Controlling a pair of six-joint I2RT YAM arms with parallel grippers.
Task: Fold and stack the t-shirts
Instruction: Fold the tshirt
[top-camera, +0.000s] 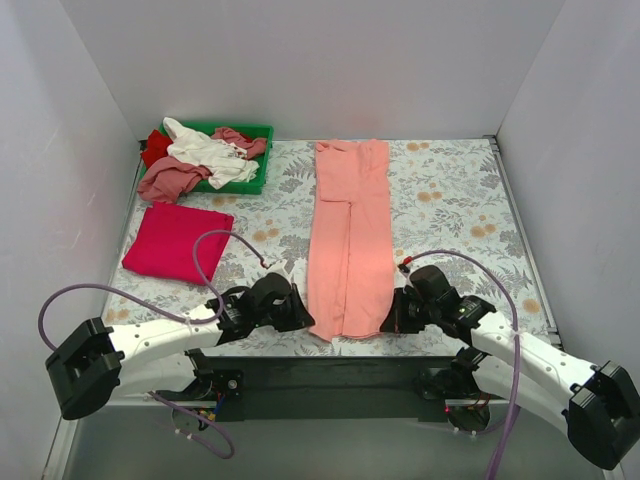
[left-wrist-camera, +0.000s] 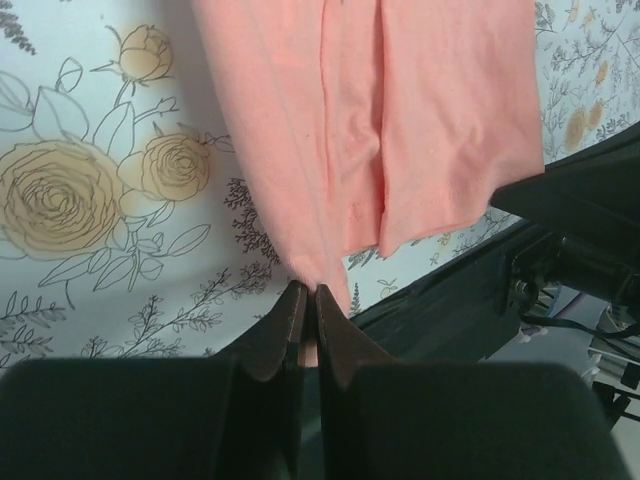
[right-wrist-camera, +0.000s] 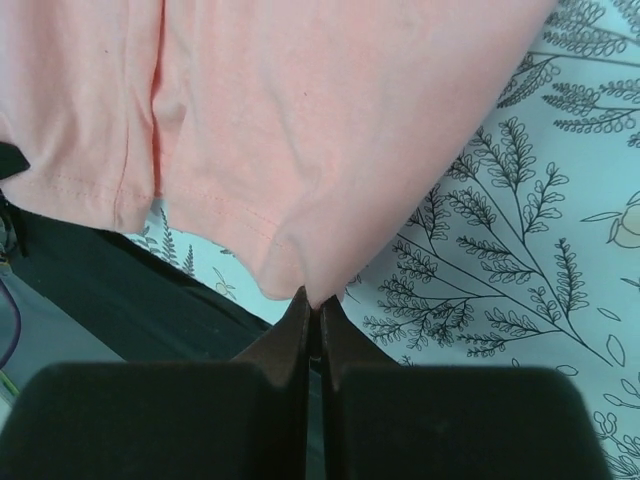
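Note:
The salmon-pink t-shirt (top-camera: 349, 235) lies as a long narrow strip down the middle of the table, both sides folded inward. My left gripper (top-camera: 303, 320) is shut on its near left corner (left-wrist-camera: 320, 270). My right gripper (top-camera: 388, 322) is shut on its near right corner (right-wrist-camera: 300, 270). A folded magenta-red t-shirt (top-camera: 177, 241) lies flat at the left. White (top-camera: 210, 155), dusty-rose (top-camera: 170, 180) and red (top-camera: 155, 147) tees lie crumpled in and over the green tray (top-camera: 262, 160) at the back left.
The floral tablecloth (top-camera: 450, 210) covers the table. White walls enclose the back and both sides. A black strip (top-camera: 330, 375) runs along the near edge between the arm bases. Purple cables loop off both arms.

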